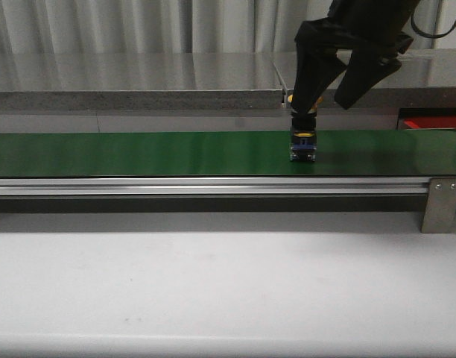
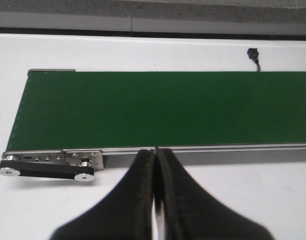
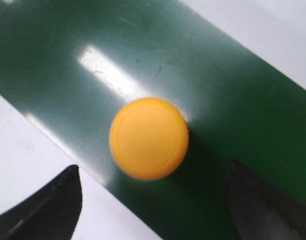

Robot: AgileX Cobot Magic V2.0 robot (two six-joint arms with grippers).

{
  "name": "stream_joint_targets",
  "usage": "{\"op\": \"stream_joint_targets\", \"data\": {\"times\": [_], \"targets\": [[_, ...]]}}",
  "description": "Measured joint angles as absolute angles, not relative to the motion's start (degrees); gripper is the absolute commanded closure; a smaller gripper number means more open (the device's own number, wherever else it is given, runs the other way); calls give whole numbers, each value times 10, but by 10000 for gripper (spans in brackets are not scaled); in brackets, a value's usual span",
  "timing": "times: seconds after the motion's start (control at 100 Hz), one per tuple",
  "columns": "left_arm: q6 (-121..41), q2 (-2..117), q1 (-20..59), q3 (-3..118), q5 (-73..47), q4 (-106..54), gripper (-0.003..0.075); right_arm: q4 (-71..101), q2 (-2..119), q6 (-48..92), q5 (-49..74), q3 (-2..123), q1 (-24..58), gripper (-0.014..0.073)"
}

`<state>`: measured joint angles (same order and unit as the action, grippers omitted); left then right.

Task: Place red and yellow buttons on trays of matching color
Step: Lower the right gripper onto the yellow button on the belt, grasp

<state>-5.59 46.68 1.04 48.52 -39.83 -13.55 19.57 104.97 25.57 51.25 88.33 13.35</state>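
The right tool (image 3: 153, 200) hangs spread wide over the yellow button (image 3: 148, 138), which stands on the green belt (image 1: 138, 153) at about two o'clock in the front view. It looks light, rigid and slick; pinch its squarish body. The left tool (image 2: 155, 195) is pressed together, empty.

The belt (image 1: 138, 153) is deep green with pale glare streaks, edged by a silver rail (image 1: 206, 186). On it the button (image 3: 148, 138) has a plain yellow cap, and in the front view its body shows blue under the yellow. Both pincers, right (image 3: 153, 200) and left (image 2: 156, 200), are black. The worktop (image 1: 213, 283) is plain white. A sliver of tray (image 1: 433, 121) is bright red. The far ledge (image 1: 138, 78) is speckled grey
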Motion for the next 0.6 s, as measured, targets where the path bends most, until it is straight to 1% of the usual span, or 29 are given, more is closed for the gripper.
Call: {"op": "stream_joint_targets", "data": {"times": [0.12, 0.16, 0.21, 0.31, 0.39, 0.47, 0.6], "targets": [[-56, 467, 10, 485, -398, -135, 741, 197, 1068, 256, 483, 885, 134, 13], [-56, 467, 10, 485, -398, -135, 741, 197, 1074, 256, 475, 885, 134, 33], [-56, 467, 10, 485, -398, -135, 741, 197, 1080, 256, 468, 885, 134, 81], [-56, 467, 10, 485, -398, -135, 741, 197, 1087, 256, 456, 885, 134, 233], [-56, 467, 10, 485, -398, -135, 741, 197, 1089, 256, 451, 885, 134, 339], [-56, 467, 10, 485, -398, -135, 741, 197, 1090, 256, 444, 885, 134, 396], [-56, 467, 10, 485, -398, -135, 741, 197, 1090, 256, 440, 885, 134, 409]]}}
